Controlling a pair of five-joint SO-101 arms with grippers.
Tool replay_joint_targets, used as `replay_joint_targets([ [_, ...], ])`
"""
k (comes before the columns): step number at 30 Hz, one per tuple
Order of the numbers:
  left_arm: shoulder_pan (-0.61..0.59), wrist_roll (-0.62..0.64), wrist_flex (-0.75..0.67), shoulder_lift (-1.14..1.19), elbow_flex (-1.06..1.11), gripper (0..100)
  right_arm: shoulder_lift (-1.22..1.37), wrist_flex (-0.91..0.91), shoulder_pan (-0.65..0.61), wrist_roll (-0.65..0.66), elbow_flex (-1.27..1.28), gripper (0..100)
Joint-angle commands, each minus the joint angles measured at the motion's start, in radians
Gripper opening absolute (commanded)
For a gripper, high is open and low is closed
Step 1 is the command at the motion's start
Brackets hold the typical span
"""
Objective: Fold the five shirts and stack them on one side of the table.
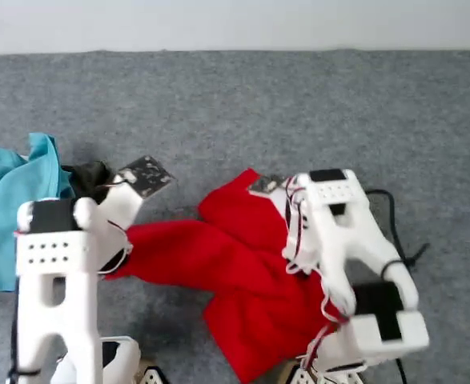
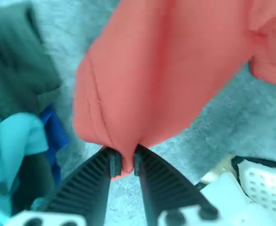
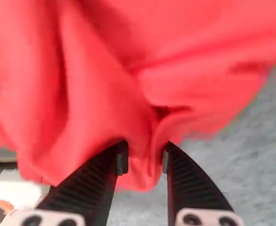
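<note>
Jaws of the left gripper are clenched on a stitched edge of the red shirt. The right gripper is part open around a bunched fold, probably to spread it for folding. Soft and limp, it drapes crumpled between them, mid-table. A teal shirt lies heaped aside, with dark cloth, perhaps another shirt.

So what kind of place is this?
Probably a robot lab bench: white left arm and right arm at a grey table, a red shirt between them, other shirts heaped aside.
</note>
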Motion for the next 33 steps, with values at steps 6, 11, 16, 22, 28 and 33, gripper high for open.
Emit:
replay_joint_targets([
  [6,-0.18,0.023,0.023,-0.11,-0.004,1,0.326,-0.013,-0.012,-0.06,-0.497,12.8],
  [11,-0.267,0.023,0.023,-0.157,-0.002,1,0.473,-0.005,-0.015,-0.083,-0.807,12.4],
  [16,-0.273,0.023,0.023,-0.183,-0.001,1,0.539,0.059,-0.039,-0.083,-0.977,9.7],
  [22,-0.273,0.023,0.021,-0.183,0.018,2,0.541,0.26,-0.102,-0.087,-1.005,10.6],
  [28,-0.272,0.023,0.02,-0.183,0.087,2,0.533,0.367,-0.107,-0.203,-0.991,21.3],
  [33,-0.272,0.023,0.008,-0.187,0.091,2,0.495,0.369,-0.114,-0.222,-0.898,24.7],
])
